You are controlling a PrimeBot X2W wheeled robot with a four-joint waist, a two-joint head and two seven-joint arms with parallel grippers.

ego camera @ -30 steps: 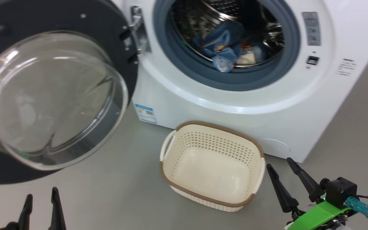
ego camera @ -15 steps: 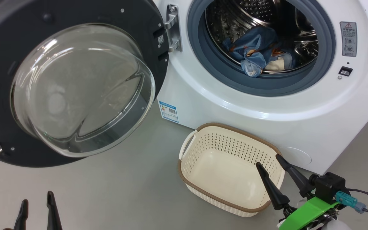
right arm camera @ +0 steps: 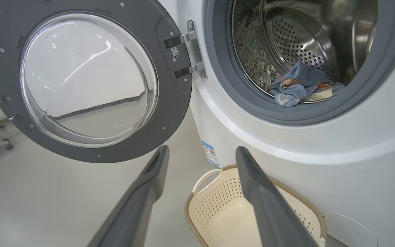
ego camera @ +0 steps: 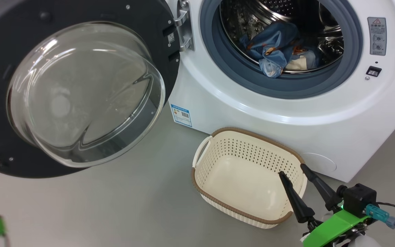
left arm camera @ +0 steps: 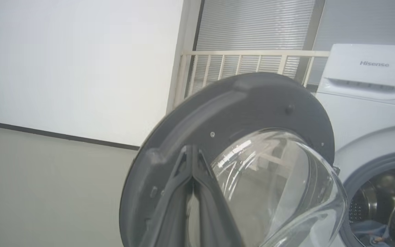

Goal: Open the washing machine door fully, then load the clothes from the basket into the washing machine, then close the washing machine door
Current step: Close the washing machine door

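Wide open, the washing machine door (ego camera: pixel 81 92) hangs left of the washing machine (ego camera: pixel 252 113); the clothes (ego camera: pixel 279 51) lie in its drum (ego camera: pixel 324 51); the basket (ego camera: pixel 197 181) sits on the floor (ego camera: pixel 115 206) just in front. Facing the door, the left gripper (left arm camera: pixel 191 151) is now pressed together, spread a second ago. Over the basket's right end, the right gripper (ego camera: pixel 292 169) is still spread.
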